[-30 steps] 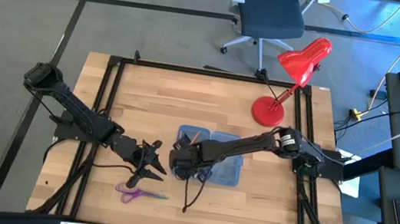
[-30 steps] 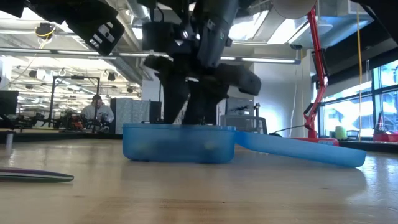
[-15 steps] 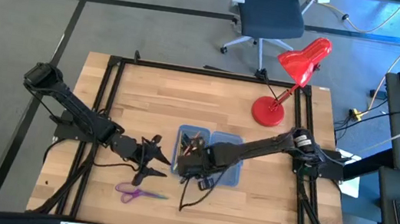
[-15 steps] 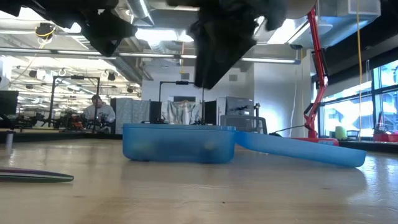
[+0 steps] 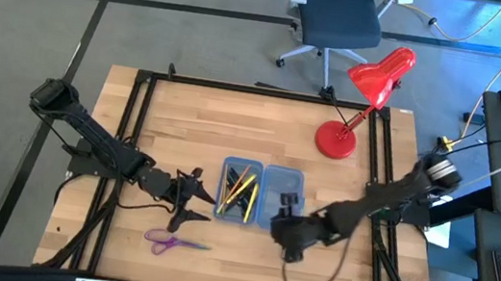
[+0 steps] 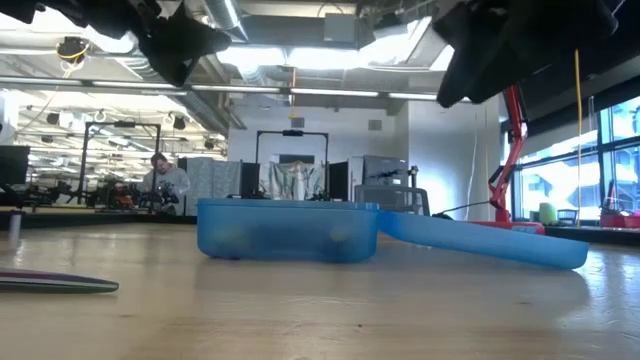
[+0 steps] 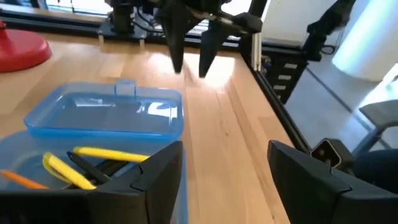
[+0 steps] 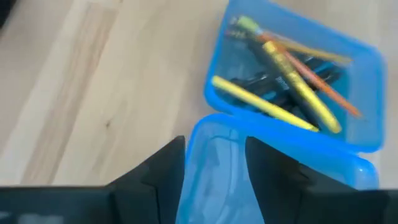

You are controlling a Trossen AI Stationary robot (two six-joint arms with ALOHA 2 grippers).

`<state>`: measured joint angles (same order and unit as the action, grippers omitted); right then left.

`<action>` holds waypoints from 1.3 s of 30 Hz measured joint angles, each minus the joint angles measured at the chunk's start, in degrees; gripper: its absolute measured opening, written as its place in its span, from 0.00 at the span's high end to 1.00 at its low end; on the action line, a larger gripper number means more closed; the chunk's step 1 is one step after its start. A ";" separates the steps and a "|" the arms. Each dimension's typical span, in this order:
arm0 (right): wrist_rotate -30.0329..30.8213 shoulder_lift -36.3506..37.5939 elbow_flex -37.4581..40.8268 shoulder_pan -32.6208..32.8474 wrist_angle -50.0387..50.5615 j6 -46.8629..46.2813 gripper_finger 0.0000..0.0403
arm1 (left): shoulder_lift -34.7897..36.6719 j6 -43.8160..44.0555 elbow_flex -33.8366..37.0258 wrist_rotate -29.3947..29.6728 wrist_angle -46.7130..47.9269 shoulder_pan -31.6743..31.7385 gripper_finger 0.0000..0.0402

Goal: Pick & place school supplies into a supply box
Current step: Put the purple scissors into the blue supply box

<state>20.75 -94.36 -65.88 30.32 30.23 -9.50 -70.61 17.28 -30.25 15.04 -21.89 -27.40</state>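
Several pens point(image 5: 239, 195) in blue box point(image 5: 284, 177)

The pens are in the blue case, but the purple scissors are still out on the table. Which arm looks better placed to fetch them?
Probably the left. The left gripper, fingers open, hangs well up, behind the scissors, on their side of the supply box. The right gripper is over the box's lid half, farther away.

The pens and pencils point(image 5: 240, 191) lie in the supply box's point(image 5: 264, 172) left half; the scissors point(image 5: 166, 240) lie apparently apart, toward the front-left.
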 joint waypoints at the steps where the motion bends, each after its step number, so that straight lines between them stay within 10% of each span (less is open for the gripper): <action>1: 1.50 1.53 1.99 0.63 -2.02 -0.59 0.57 | -0.01 0.05 -0.49 0.40 0.89 -0.23 0.44; 14: 13.41 11.70 14.51 3.94 -7.66 -11.77 0.57 | -10.27 24.11 -25.50 6.72 54.50 -14.52 0.48; 25: 13.97 11.09 15.60 3.22 -11.90 -9.51 0.57 | -24.27 46.76 -26.48 -12.74 61.16 -19.00 0.52; 39: 14.13 11.09 15.60 3.20 -12.07 -9.53 0.57 | -30.89 49.01 -26.85 -14.53 62.61 -19.86 0.59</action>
<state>34.87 -83.26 -50.28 33.52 18.16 -19.03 -101.50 66.28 -57.10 0.51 40.72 -47.26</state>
